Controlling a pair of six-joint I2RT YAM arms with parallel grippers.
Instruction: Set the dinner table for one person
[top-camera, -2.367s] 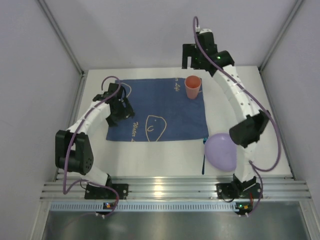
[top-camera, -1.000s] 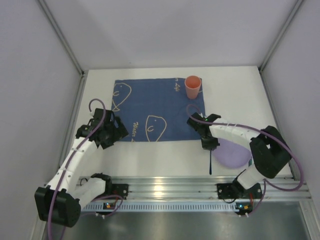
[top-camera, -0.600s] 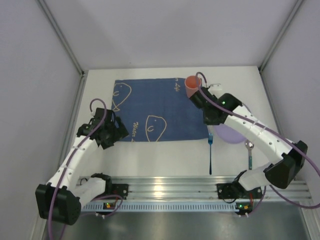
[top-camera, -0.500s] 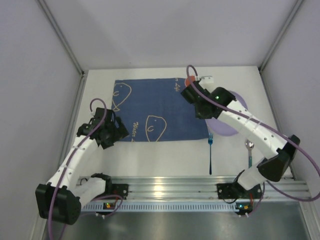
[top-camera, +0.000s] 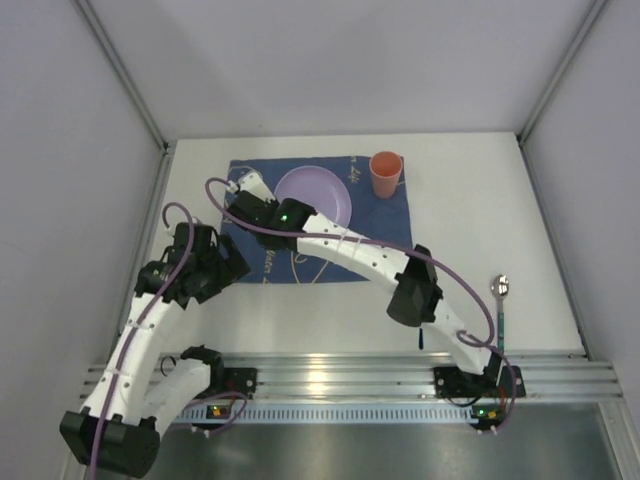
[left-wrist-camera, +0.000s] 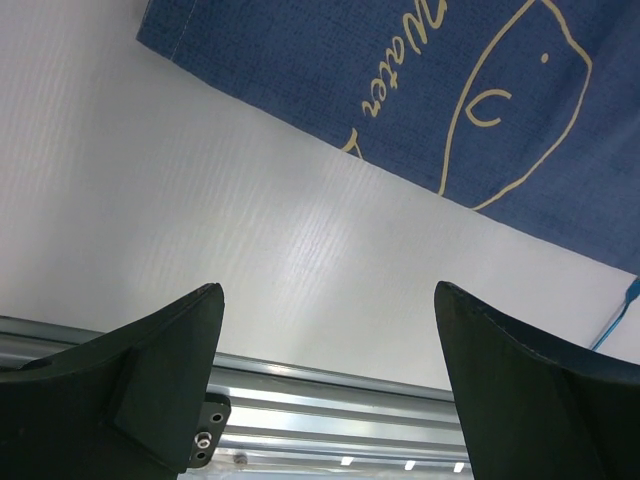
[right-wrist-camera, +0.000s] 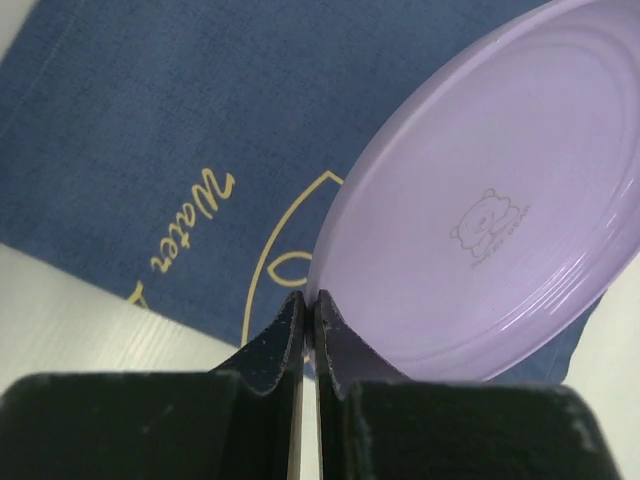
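A lilac plate sits tilted over the back middle of the dark blue mat on the white dinner table. My right gripper reaches across from the right and is shut on the plate's left rim. In the right wrist view the jaws pinch the edge of the plate, which slants up above the mat. My left gripper hovers open by the mat's front left corner. Its fingers hold nothing over bare table.
An orange cup stands on the mat's back right corner. A teal-handled spoon lies at the right. A teal fork is mostly hidden under the right arm. The aluminium rail runs along the near edge.
My right arm has carried the plate from the table's right side leftward, over the mat's back. The left arm has shifted slightly towards the near edge and stays open.
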